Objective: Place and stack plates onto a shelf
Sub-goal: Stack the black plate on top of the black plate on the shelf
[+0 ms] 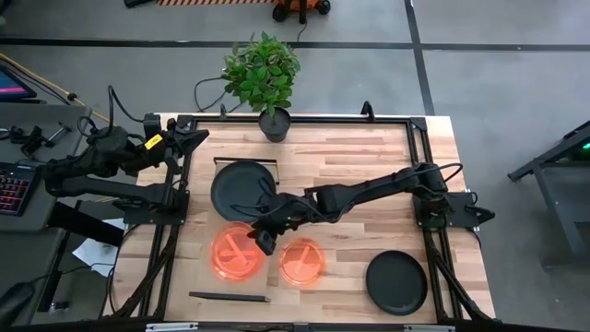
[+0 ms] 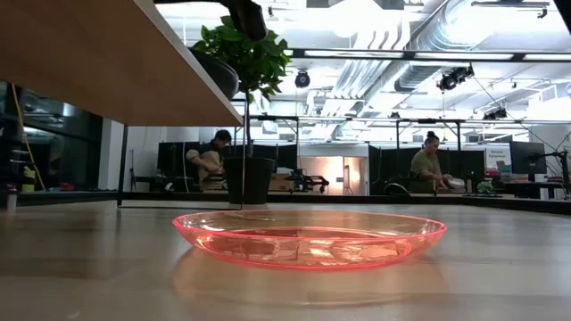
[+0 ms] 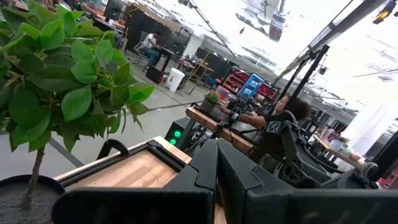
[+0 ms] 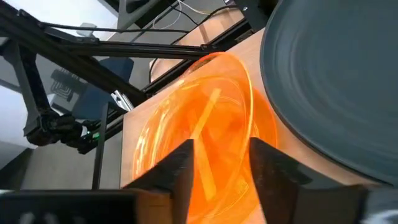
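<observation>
My right gripper reaches across the table and hovers open over the right rim of a translucent orange plate. That plate lies on the raised pale wood shelf. A dark plate lies on the shelf just beyond it. A second orange plate rests flat on the tabletop, right of the shelf. Another dark plate lies near the table's right near corner. My left gripper waits, shut, at the far left edge. A third orange plate lies tilted on top of the orange one on the shelf.
A potted plant stands at the table's far edge, behind the shelf. Black frame bars run along the table's sides. The shelf's black rail marks its near end. Bare tabletop lies between the shelf and my right arm's base.
</observation>
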Robot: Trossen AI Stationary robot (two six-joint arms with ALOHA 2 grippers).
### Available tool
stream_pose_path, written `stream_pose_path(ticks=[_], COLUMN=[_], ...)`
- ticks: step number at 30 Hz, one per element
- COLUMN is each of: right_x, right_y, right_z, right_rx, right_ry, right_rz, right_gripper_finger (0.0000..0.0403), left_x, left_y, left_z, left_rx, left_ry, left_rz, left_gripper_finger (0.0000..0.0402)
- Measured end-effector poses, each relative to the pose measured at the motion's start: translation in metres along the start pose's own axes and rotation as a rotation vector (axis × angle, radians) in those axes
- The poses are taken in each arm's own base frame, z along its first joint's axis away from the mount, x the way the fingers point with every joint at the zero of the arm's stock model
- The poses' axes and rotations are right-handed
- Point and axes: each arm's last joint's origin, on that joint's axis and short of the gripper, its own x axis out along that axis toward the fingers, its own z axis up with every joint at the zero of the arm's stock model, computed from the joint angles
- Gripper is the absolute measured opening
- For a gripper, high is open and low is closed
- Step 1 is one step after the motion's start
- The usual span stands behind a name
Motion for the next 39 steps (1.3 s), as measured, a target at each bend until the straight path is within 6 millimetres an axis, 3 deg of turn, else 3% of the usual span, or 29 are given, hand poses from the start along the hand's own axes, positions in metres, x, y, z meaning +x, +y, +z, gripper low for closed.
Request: stream_pose_path(ticks=[6,13,20,26,33,39], right_x=[-0.006,-0.017,-0.061,-0.097,-0.135,-0.174], right_y=[0.003,0.002,-0.002,-0.021,-0.063,-0.076], right_z=[0.009,0.018,0.009,-0.036,-0.114,-0.178], right_rx=[-0.025,-0.083,-0.197,-0.165,0.174,0.341], right_ry=[0.056,0.133,0.290,0.451,0.415,0.629], right_rz=[0.070,0.085,-0.134,-0.304,-0.303,-0.351], right_gripper_finger=[0.0201,0.0217,0.0215,0.0215,0.0215,0.0215], left_x=[0.000,0.000,0.000,0.000,0.000,0.000], left_y=[0.000,0.000,0.000,0.000,0.000,0.000], left_z=[0.000,0.000,0.000,0.000,0.000,0.000], left_rx=[0.000,0.000,0.000,0.001,0.002,0.003], left_ry=[0.000,0.000,0.000,0.000,0.001,-0.004], left_rz=[0.000,0.001,0.000,0.001,0.002,0.011], left_gripper_finger=[0.0000,0.0000,0.0000,0.0000,0.0000,0.0000])
